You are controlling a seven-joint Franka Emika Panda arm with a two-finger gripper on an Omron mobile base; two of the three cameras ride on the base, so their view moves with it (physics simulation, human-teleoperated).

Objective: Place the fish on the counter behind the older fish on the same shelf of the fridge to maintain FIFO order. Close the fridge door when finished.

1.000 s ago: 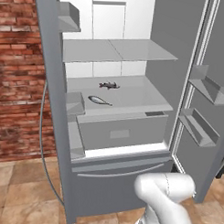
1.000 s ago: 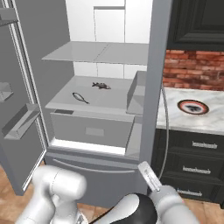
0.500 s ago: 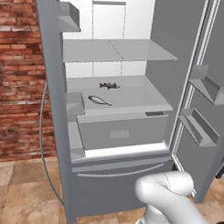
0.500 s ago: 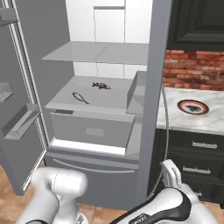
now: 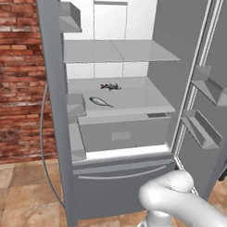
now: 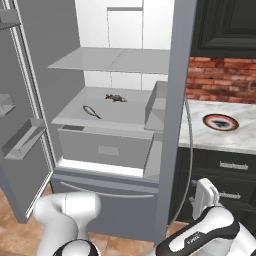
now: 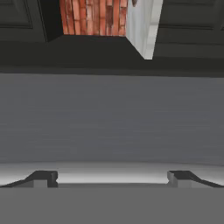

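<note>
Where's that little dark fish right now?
The dark fish lies on the lower fridge shelf near the back wall, just behind the silvery fish; both fridge doors stand open.

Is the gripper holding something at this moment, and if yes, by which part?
Nothing is held. The gripper is open with nothing between its fingertips; both fish lie on the fridge shelf.

You get flat, even rendered light in both base views, with no glare and only soft shading under the shelf (image 5: 120, 99) inside the fridge (image 5: 112, 64). The white interior reads brightest; the dark cabinets above the counter (image 6: 220, 135) go almost black. Ahead of the gripper (image 7: 113, 177), the hand view is dim and slightly soft, so that grey surface is probably the outer face of an open fridge door.
</note>
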